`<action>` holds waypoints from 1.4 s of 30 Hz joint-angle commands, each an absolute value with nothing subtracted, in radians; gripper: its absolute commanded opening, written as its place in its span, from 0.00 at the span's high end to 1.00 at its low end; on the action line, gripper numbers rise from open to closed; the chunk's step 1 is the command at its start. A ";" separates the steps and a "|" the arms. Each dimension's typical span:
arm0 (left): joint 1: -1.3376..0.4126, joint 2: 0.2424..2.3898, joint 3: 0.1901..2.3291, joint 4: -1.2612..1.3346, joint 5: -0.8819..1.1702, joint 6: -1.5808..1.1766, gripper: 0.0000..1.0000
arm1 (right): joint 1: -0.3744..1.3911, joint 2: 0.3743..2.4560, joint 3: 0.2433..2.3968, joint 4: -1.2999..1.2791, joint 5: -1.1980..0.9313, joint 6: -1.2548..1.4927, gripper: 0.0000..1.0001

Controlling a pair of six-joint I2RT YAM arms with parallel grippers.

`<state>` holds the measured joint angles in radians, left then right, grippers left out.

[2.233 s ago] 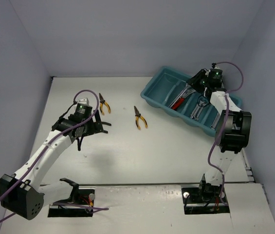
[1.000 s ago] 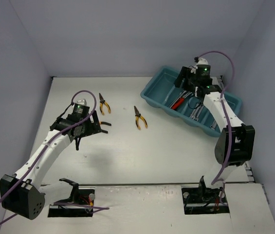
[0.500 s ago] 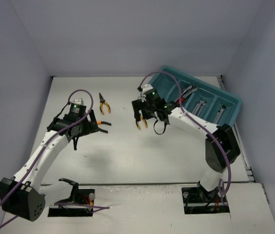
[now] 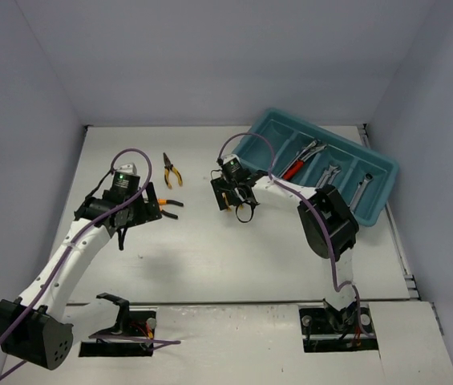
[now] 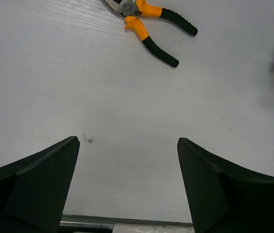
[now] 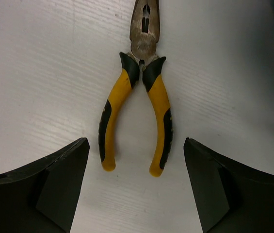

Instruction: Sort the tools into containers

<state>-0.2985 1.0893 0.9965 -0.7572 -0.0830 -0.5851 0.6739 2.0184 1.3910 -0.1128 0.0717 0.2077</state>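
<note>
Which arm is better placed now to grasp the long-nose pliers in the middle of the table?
Right. The right gripper, open, hangs directly over the long-nose pliers, handles between its jaws. The left gripper, also open, faces bare table, nearer the other pliers.

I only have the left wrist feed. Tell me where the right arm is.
Observer: The right gripper hangs over the long-nose pliers, with its jaws open on either side of the handles.
Operator: Report the tray.
Observer: The teal tray sits at the far right. A red-handled tool and silver wrenches lie in it.
Operator: Count what's outside it.
Observer: Three tools are outside it: those long-nose pliers, another yellow-handled pair further back, and the orange-handled pliers, which are ahead of your left gripper.
</note>
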 commanded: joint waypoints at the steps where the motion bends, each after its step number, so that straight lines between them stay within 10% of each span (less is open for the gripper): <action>1: -0.288 1.061 0.998 -0.761 -0.092 -0.567 0.21 | 0.669 2.037 1.482 -0.084 0.109 0.214 0.24; 30: -0.285 1.054 0.975 -0.770 -0.079 -0.552 0.21 | 0.650 2.184 1.609 -0.084 0.092 0.225 0.29; 35: -0.282 1.042 0.970 -0.777 -0.086 -0.549 0.21 | 0.652 2.204 1.613 -0.084 0.092 0.227 0.44; 42: -0.277 1.049 0.966 -0.776 -0.082 -0.550 0.21 | 0.664 2.161 1.585 -0.083 0.101 0.207 0.93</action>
